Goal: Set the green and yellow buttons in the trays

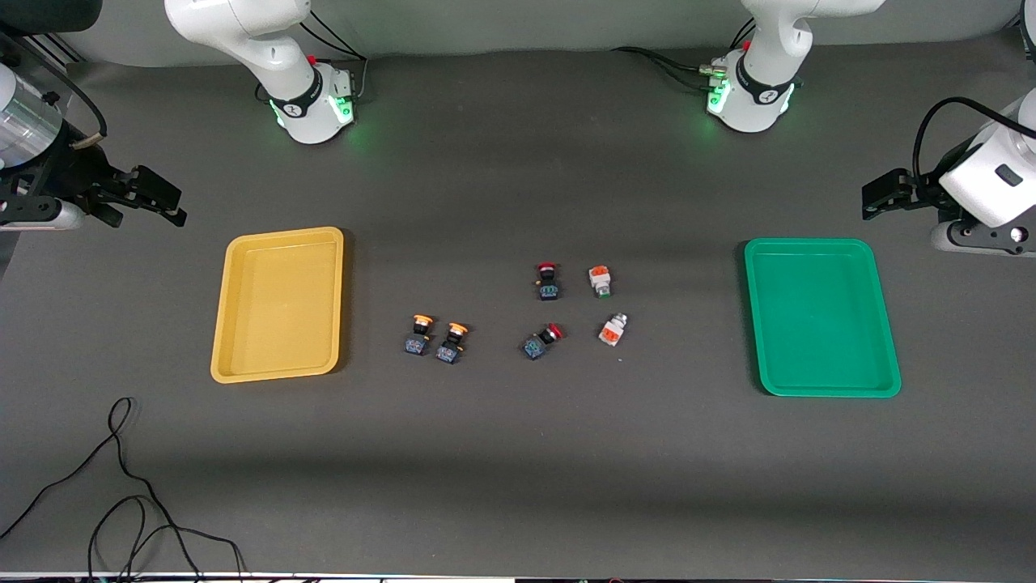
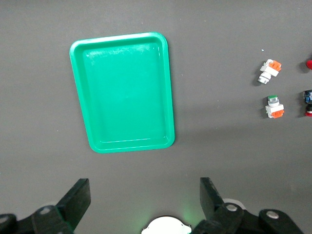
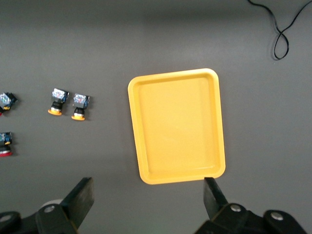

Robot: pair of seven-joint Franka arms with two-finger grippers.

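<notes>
The yellow tray (image 1: pixel 279 304) lies toward the right arm's end and the green tray (image 1: pixel 821 316) toward the left arm's end, both empty. Between them lie two yellow-capped buttons (image 1: pixel 418 334) (image 1: pixel 452 342) and two white-bodied buttons, one green-tipped and one white-tipped. My right gripper (image 1: pixel 154 198) hangs open and empty in the air beside the yellow tray (image 3: pixel 178 124). My left gripper (image 1: pixel 882 194) hangs open and empty beside the green tray (image 2: pixel 124 92). The white buttons (image 2: pixel 269 71) show in the left wrist view and the yellow-capped ones (image 3: pixel 57 101) in the right wrist view.
Two red-capped black-blue switches (image 1: pixel 548 281) (image 1: pixel 541 340) lie between the yellow-capped and the white-bodied buttons. A thin black cable (image 1: pixel 121 486) loops on the table near the front camera, at the right arm's end.
</notes>
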